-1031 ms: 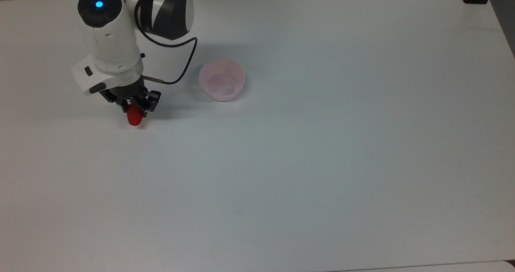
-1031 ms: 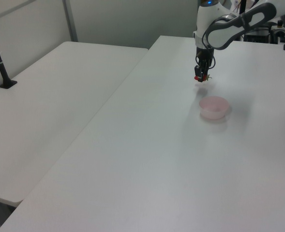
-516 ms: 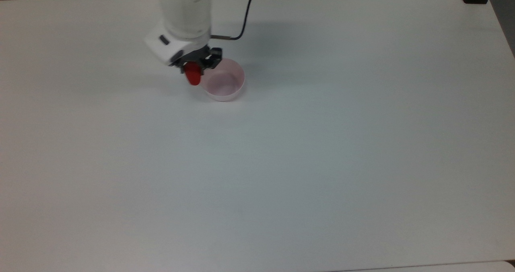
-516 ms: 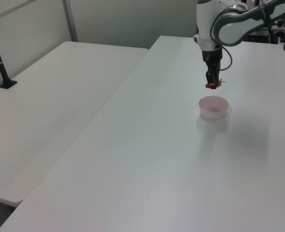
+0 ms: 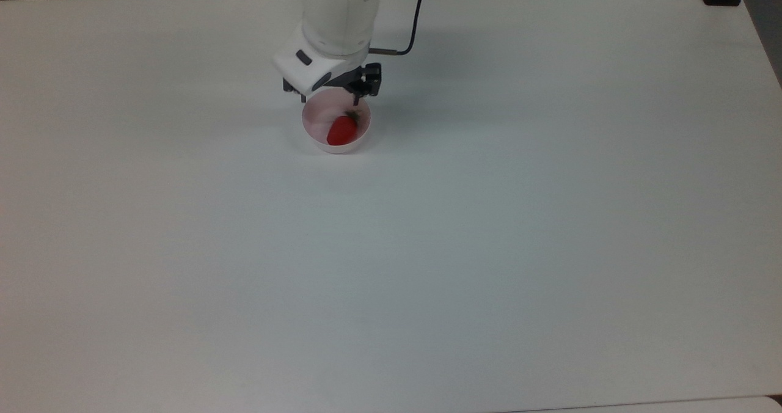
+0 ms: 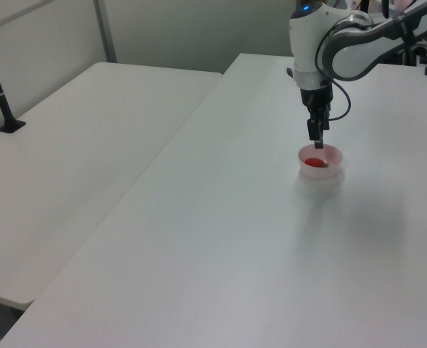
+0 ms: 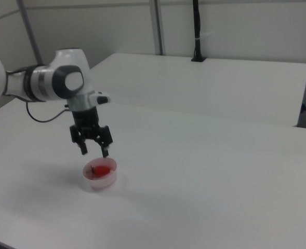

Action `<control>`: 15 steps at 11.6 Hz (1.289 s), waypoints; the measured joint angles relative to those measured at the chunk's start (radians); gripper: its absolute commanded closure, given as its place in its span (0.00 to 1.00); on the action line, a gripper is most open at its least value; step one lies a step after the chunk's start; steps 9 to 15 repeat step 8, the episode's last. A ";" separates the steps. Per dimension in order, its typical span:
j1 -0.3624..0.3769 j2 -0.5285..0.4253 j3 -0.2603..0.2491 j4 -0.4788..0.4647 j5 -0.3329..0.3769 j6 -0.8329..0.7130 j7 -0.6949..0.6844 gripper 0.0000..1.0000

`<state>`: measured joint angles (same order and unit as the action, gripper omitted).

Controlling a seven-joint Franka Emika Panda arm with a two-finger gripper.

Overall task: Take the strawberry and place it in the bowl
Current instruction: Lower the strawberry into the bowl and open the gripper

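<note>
Strawberry (image 5: 341,131) lies inside the pink bowl (image 5: 320,140) on the white bench (image 5: 489,248) | tool (image 7: 94,151) hangs just above the bowl, fingers spread apart, holding nothing

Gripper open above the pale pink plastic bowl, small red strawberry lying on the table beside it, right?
Not quite. The small red strawberry lies inside the pale pink plastic bowl, not on the table; the top view shows it. The gripper is open above the bowl, as you said.

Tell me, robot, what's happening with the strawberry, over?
Black two-finger gripper open, hovering above the small round pale pink plastic bowl. Glossy red strawberry with green cap lying inside the bowl. Nothing in the way on the white table.
</note>
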<state>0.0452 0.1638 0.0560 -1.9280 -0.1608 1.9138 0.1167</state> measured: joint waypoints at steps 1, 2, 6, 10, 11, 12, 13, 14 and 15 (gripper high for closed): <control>0.024 -0.005 0.000 0.033 0.000 -0.056 0.019 0.00; 0.042 -0.018 0.000 0.066 0.000 -0.093 0.030 0.00; 0.053 -0.156 -0.001 0.120 0.021 -0.132 0.055 0.00; 0.054 -0.191 -0.007 0.145 0.041 -0.169 0.082 0.00; 0.054 -0.191 -0.007 0.145 0.041 -0.169 0.082 0.00; 0.054 -0.191 -0.007 0.145 0.041 -0.169 0.082 0.00; 0.054 -0.191 -0.007 0.145 0.041 -0.169 0.082 0.00; 0.054 -0.191 -0.007 0.145 0.041 -0.169 0.082 0.00; 0.054 -0.191 -0.007 0.145 0.041 -0.169 0.082 0.00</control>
